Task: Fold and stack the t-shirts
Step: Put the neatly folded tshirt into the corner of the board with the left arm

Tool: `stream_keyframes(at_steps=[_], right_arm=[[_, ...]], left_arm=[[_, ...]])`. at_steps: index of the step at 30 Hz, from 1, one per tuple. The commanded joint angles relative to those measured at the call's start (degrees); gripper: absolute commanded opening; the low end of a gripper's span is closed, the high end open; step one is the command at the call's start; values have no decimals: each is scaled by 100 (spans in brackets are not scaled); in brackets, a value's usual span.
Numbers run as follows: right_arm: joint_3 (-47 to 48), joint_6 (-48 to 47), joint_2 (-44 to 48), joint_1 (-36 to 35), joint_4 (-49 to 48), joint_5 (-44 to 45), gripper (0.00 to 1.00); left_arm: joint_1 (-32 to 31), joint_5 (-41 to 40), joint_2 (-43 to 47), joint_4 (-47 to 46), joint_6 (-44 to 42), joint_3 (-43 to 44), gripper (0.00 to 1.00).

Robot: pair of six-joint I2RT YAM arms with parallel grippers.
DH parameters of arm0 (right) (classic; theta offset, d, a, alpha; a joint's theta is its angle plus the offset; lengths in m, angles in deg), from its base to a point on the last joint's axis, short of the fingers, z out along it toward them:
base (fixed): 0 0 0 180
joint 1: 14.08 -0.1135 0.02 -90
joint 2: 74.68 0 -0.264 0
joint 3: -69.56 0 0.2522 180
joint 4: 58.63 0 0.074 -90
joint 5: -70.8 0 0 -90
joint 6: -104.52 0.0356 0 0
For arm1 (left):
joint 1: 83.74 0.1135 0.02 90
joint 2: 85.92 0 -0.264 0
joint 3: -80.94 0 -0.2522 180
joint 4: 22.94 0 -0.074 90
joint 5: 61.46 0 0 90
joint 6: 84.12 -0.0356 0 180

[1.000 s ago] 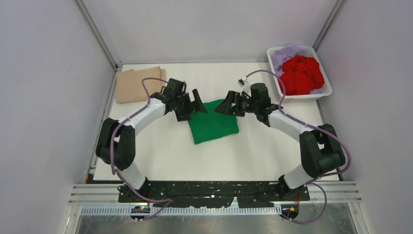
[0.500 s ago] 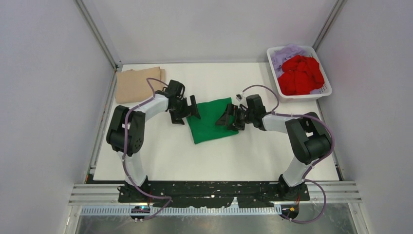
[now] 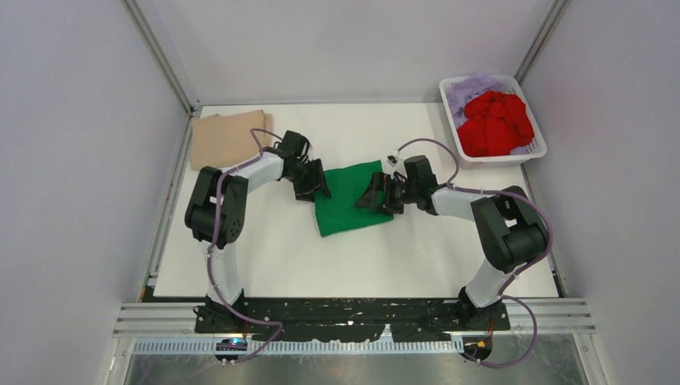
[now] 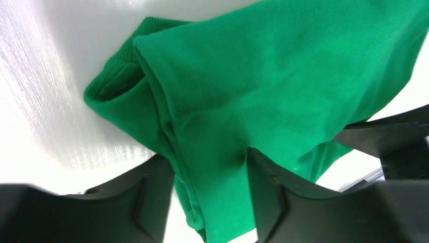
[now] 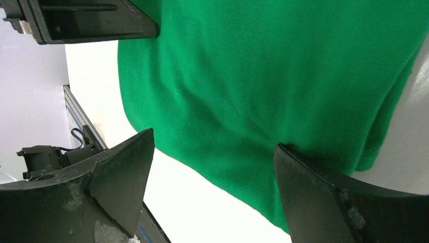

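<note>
The green t-shirt lies folded on the white table, mid-field. My left gripper is at its left edge; in the left wrist view the half-open jaws are closing on a bunched fold of green cloth between them. My right gripper is low at the shirt's right side. It stands wide open across the cloth's edge, one finger resting on the cloth. A tan t-shirt lies folded at the back left. The red t-shirt and the lavender t-shirt sit crumpled in the basket.
The white slotted basket stands at the back right corner of the table. Grey walls and metal posts close in the left, right and back sides. Both arm bases sit on the black plate at the near edge.
Both arms came down from above the green shirt onto its left and right edges. The left jaws then narrowed from wide open onto the cloth. The right jaws stayed wide.
</note>
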State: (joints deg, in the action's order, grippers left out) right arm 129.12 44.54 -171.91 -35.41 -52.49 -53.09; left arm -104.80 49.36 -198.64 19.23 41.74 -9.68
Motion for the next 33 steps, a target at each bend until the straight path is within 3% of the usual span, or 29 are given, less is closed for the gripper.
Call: stream_keyframes(at_steps=[1, 3, 5, 6, 11, 16, 23, 29, 33], right_arm=[[-92, -166, 113, 0, 347, 416, 96], [-132, -97, 134, 9, 234, 360, 95], [-171, -41, 197, 12, 105, 259, 95], [-202, -32, 257, 18, 33, 220, 96], [-560, -17, 647, 218, -202, 531, 95], [-1131, 300, 1255, 685, -730, 817, 95], [-1381, 108, 2174, 1013, -43, 2348, 96], [-1597, -143, 3151, 1007, 346, 3914, 96], [-1788, -211, 3585, 1001, 343, 4414, 96]], left_arm=[[-187, -81, -130, -151, -157, 40, 45], [-241, -262, -81, -139, -271, 39, 33], [-234, -394, -83, -28, -397, 135, 7], [-238, -478, -78, 46, -460, 228, 0], [-241, -1561, 198, 382, -920, 583, 0], [-228, -3305, 267, 922, -1650, 1321, 0], [-19, -4893, -395, 1122, -2682, 2673, 0], [430, -5247, -808, 1318, -3398, 3749, 0], [763, -5255, -1003, 915, -3908, 4274, 0]])
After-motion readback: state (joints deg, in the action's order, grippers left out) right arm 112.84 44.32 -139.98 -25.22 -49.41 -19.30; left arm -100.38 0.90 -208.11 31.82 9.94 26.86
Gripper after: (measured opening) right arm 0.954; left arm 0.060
